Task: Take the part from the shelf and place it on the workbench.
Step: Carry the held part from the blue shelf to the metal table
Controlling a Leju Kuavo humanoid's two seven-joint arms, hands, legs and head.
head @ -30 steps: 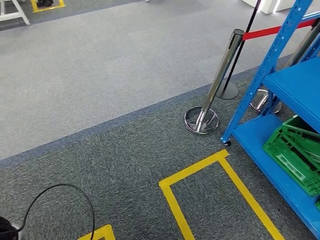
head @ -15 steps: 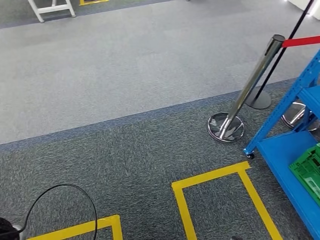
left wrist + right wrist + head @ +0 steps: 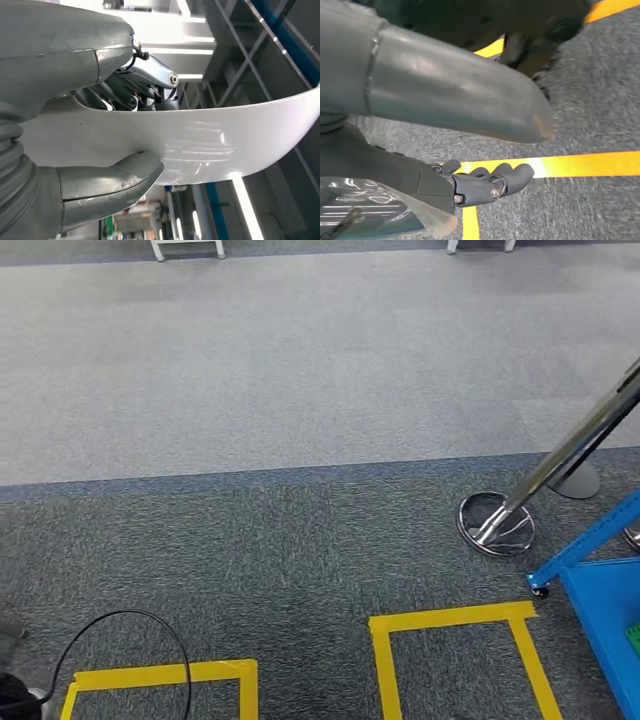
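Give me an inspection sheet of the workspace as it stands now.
Surface: grey carpet with yellow tape squares; no workbench seen.
Job's things: white curved part in the left hand.
Clutter: nothing seen.
Hands: left grips the part between thumb and fingers; right hand hangs over the carpet, and its grasp cannot be told.
Cables: black cable loops at lower left.
Surroundings: blue shelf corner, chrome post.
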